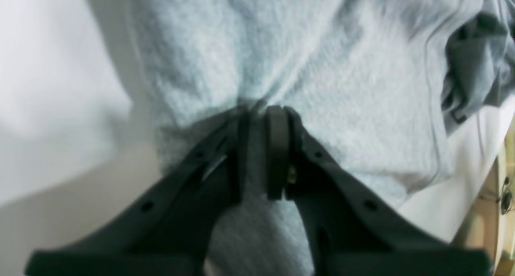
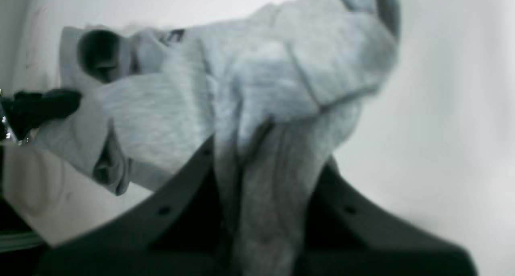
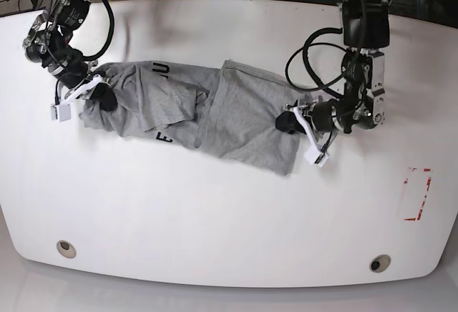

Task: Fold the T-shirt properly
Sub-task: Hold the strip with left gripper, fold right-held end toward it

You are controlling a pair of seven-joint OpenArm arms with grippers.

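The heather-grey T-shirt (image 3: 215, 111) lies crumpled and stretched sideways across the white table, with black letters (image 3: 162, 69) showing on its folds. My left gripper (image 3: 290, 122), on the base view's right, is shut on the shirt's right edge. In the left wrist view its jaws (image 1: 263, 111) pinch a tuck of grey cloth (image 1: 281, 46). My right gripper (image 3: 104, 96) is shut on the shirt's left end. The right wrist view shows bunched fabric (image 2: 261, 107) running down between its dark fingers (image 2: 177, 195), which hides the tips.
A red marked rectangle (image 3: 417, 194) sits on the table at the right. Two round holes (image 3: 66, 248) (image 3: 380, 262) lie near the front edge. Cables hang behind both arms. The table's edge (image 1: 501, 179) shows in the left wrist view.
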